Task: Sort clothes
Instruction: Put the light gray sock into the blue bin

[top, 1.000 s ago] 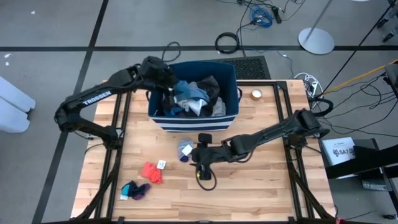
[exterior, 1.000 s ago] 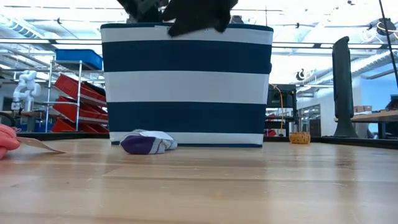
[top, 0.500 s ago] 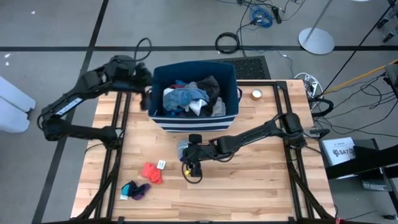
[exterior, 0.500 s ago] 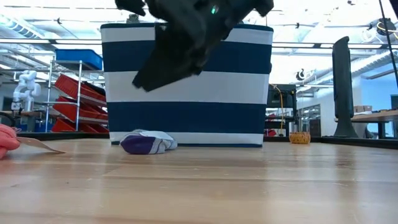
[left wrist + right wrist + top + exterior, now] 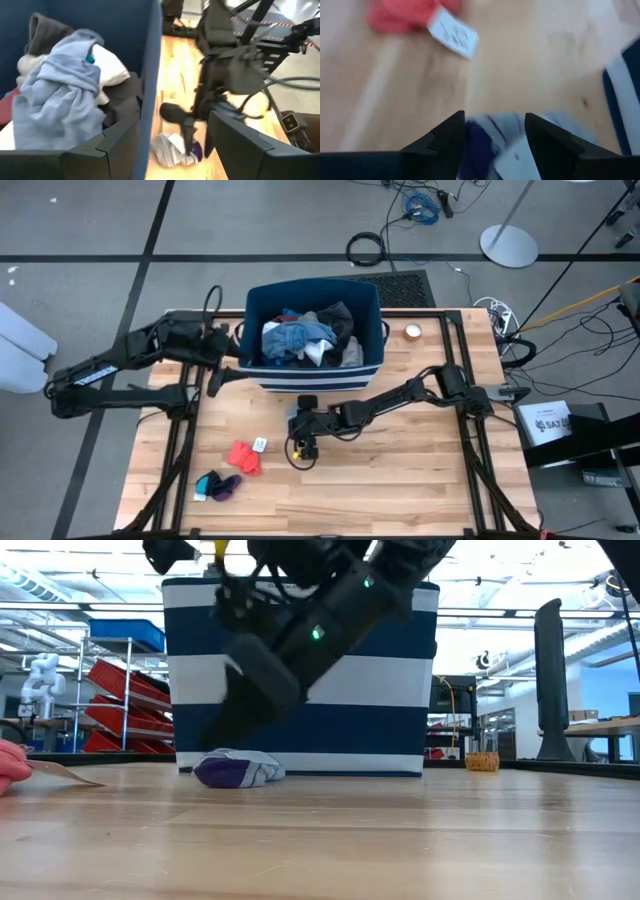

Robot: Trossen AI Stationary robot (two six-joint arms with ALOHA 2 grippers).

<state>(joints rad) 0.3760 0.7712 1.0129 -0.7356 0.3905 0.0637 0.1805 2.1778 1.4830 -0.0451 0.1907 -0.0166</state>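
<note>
Progress is early — most of the clothes (image 5: 305, 340) are in the navy striped bin (image 5: 372, 315), heaped below its rim: a light blue garment on top, white and dark grey pieces beside it.

Three items lie on the counter (image 5: 420, 480):
- A white-and-purple sock (image 5: 238, 769), directly below the right end effector (image 5: 494, 131) and just in front of the bin wall.
- A red sock (image 5: 243, 456) with a white tag, near the right end effector on the side away from the bin.
- A teal-and-dark pair (image 5: 216, 484), beyond the red sock, well apart from both end effectors.

The right end effector hangs over the white-and-purple sock with its fingers apart, nothing between them. The left end effector (image 5: 172, 145) sits beside the bin's outer wall, fingers spread and empty.

Judgement: the bin contents remain to be sorted — the bulk of the work is left.
</note>
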